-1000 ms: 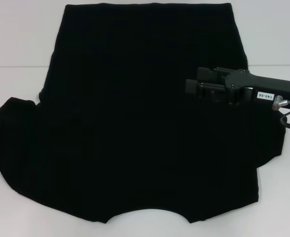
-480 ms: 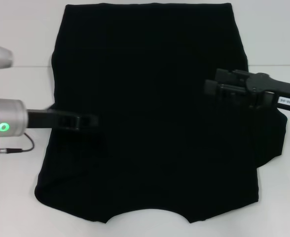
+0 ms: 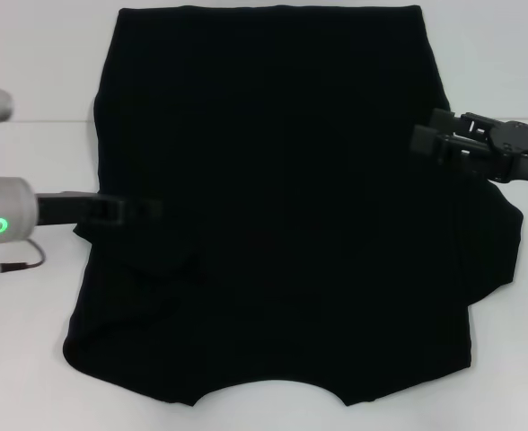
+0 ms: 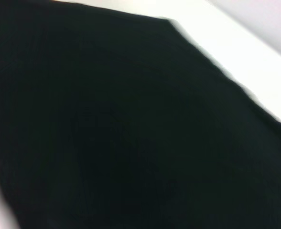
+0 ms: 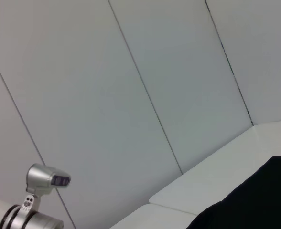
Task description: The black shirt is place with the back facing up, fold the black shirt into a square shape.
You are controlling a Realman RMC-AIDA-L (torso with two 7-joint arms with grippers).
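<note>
The black shirt [image 3: 282, 206] lies flat on the white table, plain side up, much wider than either gripper. Its left side is tucked in with a wrinkled fold near the edge, while its right sleeve [image 3: 499, 253] still bulges outward. My left gripper [image 3: 152, 212] hovers low over the shirt's left edge, black against black. My right gripper [image 3: 421, 142] reaches in over the shirt's right edge, a little farther back. Black shirt cloth [image 4: 131, 133] fills most of the left wrist view. A corner of the shirt [image 5: 255, 205] shows in the right wrist view.
The white table [image 3: 30, 81] shows bare strips to the left and right of the shirt and along the front edge. A pale panelled wall [image 5: 131, 95] stands behind the table. The silver left arm [image 5: 40, 191] shows in the right wrist view.
The left sleeve, sticking out a second ago, now lies folded in on the body. The left arm came in and has pulled back leftward. The right gripper has drawn back to the right.
</note>
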